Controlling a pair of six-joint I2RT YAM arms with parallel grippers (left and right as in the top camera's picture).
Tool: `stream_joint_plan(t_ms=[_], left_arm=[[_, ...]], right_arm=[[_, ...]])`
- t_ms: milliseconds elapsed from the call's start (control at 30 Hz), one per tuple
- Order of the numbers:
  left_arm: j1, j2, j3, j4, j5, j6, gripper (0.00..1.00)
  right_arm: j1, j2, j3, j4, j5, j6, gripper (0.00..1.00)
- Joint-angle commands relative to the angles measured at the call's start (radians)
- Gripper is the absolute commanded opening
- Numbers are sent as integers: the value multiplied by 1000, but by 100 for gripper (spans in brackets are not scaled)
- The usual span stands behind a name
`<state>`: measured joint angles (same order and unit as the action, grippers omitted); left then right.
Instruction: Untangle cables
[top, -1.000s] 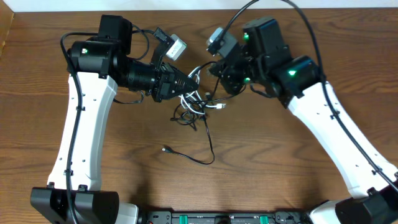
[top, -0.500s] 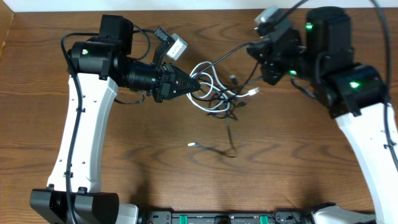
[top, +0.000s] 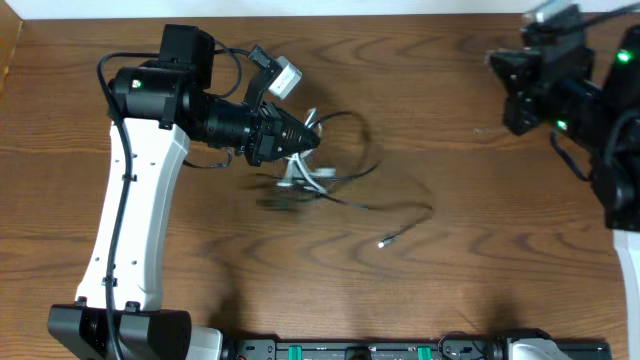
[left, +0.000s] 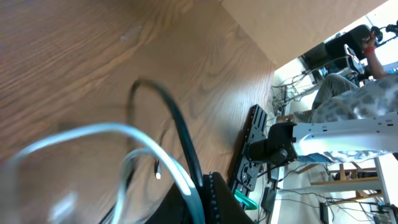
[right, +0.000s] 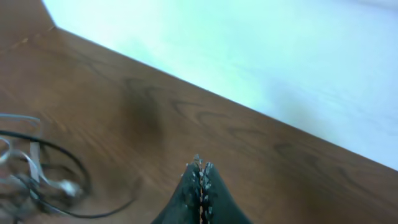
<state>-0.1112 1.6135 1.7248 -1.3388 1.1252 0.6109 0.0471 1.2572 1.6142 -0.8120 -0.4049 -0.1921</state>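
Sprawling thin black and white cables (top: 305, 178), loose loops, on wood-grain table (top: 450, 285).

Place: robotics laboratory, bench test station
Worktop: wood-grain worktop (top: 450, 280), with a pale wall (right: 249, 50) directly behind it
Machinery: left arm (top: 130, 220) and right arm (top: 620, 150), white links, black joints, green status lights lit
Mounting: black rail (top: 380, 350) with green connectors along the near edge
Surroundings: the left wrist view shows equipment stands, loose floor wiring (left: 283, 99) and a person (left: 360, 87), blurred
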Motion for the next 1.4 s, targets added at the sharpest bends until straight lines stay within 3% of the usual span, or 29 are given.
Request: stream_joint_plan(t_ms=[0,133,367,467,933,1367], left_arm=[[7,-24,22,-4,11,24,8],[7,-24,22,-3,11,24,8],[7,-24,22,-3,12,24,8],[7,-24,22,-3,14,24,8],[-10,-26,22,-3,19,25,8],[-52,-26,23,-22,148,74,8]], right_arm=[[-27,-12,33,-18,-41,12,1],[-16,5,33,-37,-89,11,2],[26,46,33,-58,-129,12,49],[48,71,33,-63,-130,13,57],[310,290,32,-67,-95,3,61],[365,295,32,-68,-95,-23,61]])
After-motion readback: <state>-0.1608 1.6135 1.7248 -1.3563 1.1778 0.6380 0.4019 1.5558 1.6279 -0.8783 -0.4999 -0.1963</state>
